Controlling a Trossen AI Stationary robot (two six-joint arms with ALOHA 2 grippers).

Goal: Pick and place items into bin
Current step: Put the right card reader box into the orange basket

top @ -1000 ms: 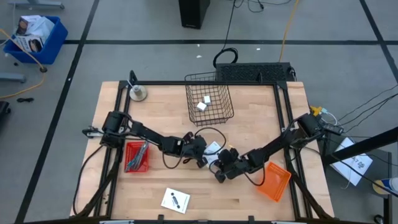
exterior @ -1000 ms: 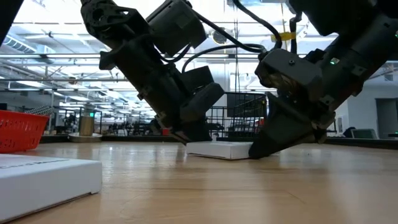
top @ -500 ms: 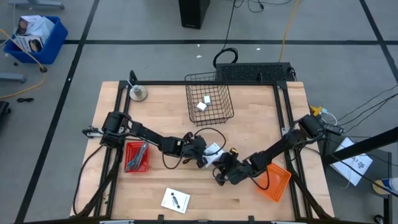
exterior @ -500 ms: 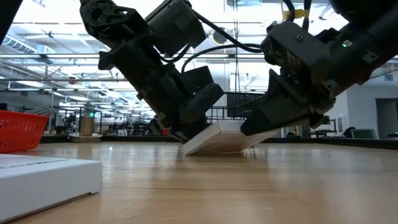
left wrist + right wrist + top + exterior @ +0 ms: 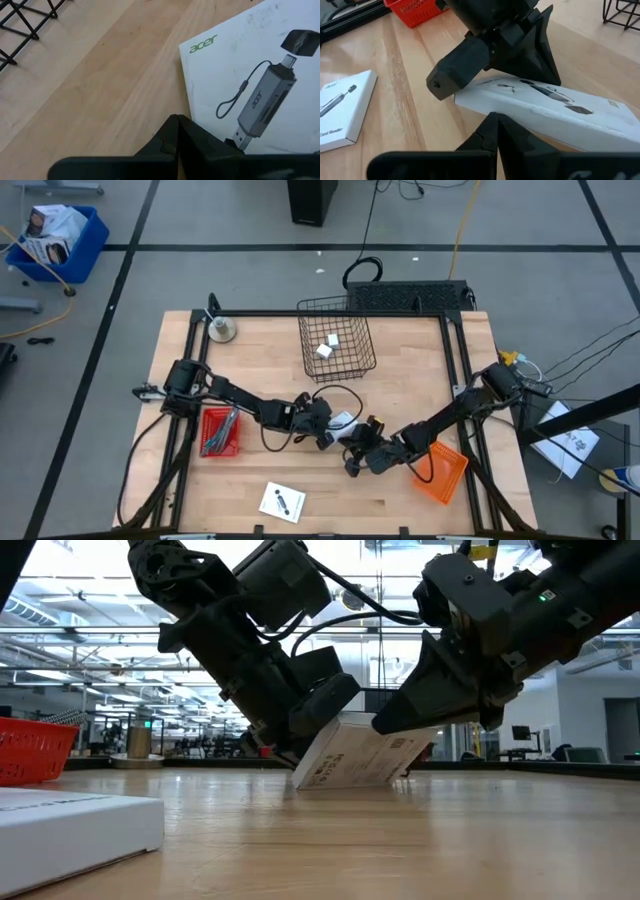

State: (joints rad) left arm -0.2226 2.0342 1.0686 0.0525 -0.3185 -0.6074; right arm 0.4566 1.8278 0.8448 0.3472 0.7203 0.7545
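**Mia:** From the top, where is the thing they want?

**Tom:** The white box (image 5: 343,421) is in the middle of the table. The left gripper (image 5: 325,430) is at its left side and the right gripper (image 5: 355,452) is at its near right side. The wire basket (image 5: 337,370) is farther back, with small white blocks (image 5: 327,347) in it.

**Mia:** And from the low view?

**Tom:** The white box (image 5: 350,755) is tipped. Its left edge sits on the table by the left gripper (image 5: 290,755). Its right edge is up on the right gripper (image 5: 390,725). The print on its side is too small to read.

**Mia:** Is anyone holding it?

**Tom:** No. In the left wrist view, the left gripper (image 5: 176,119) has its fingers pressed together, with the tip against the box's edge. The box says "acer" (image 5: 203,44) in green and has a picture of a little plug on a cord.

**Mia:** And the right wrist view?

**Tom:** The right gripper (image 5: 492,117) is closed too, poking under the white box (image 5: 545,107). The other white box (image 5: 340,110) has a word that ends in "Reader".

**Mia:** What could go wrong?

**Tom:** I think the box could slide off and fall flat, because it only leans on the fingers. It could also skid away if the left gripper lets go of the edge.
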